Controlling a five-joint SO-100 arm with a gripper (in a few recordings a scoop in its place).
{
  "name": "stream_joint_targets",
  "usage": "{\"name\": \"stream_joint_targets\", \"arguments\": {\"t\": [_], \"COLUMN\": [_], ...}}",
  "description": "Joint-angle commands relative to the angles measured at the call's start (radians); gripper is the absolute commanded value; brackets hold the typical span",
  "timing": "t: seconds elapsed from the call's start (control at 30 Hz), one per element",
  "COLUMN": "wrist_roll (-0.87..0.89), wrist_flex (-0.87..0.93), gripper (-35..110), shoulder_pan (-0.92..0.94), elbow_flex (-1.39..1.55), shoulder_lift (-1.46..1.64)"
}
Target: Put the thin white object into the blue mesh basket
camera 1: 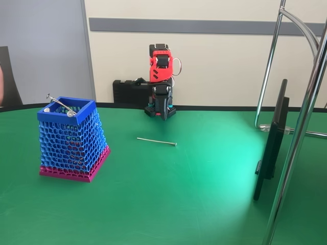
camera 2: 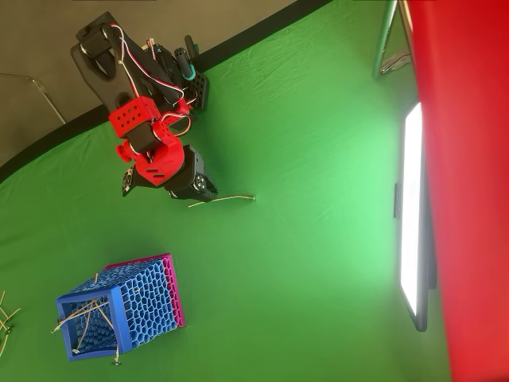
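The thin white object (camera 1: 156, 141) lies flat on the green table, a little in front of the arm's base; in the overhead view this stick (camera 2: 223, 199) rests just below the gripper tip. The blue mesh basket (camera 1: 71, 138) with a pink base band stands at the left, well apart from the stick, and shows at the lower left from above (camera 2: 119, 306). A grey stick with white ball ends (camera 1: 61, 104) leans across its rim. My gripper (camera 1: 163, 115) hangs folded at the red arm, pointing down, fingers together and holding nothing (camera 2: 203, 188).
A black monitor (camera 1: 271, 143) stands on edge at the right, beside chrome stand poles (camera 1: 301, 127). A few loose sticks (camera 2: 5, 320) lie at the overhead view's left edge. A black block (camera 1: 130, 93) sits behind the arm by the wall.
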Motion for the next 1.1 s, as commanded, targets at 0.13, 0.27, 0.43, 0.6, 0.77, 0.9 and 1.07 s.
{"name": "stream_joint_targets", "arguments": {"t": [0.13, 0.27, 0.43, 0.6, 0.77, 0.9, 1.07], "wrist_roll": [0.072, 0.104, 0.141, 0.187, 0.229, 0.235, 0.238], "wrist_flex": [0.032, 0.057, 0.078, 0.086, 0.086, 0.086, 0.086], "gripper": [14, 15, 16, 15, 15, 14, 14], "shoulder_pan": [-0.04, -0.064, -0.075, -0.075, -0.075, -0.075, -0.074], "elbow_flex": [-0.184, -0.252, -0.327, -0.387, -0.434, -0.469, -0.505], "shoulder_lift": [-0.23, -0.334, -0.453, -0.572, -0.666, -0.735, -0.805]}}
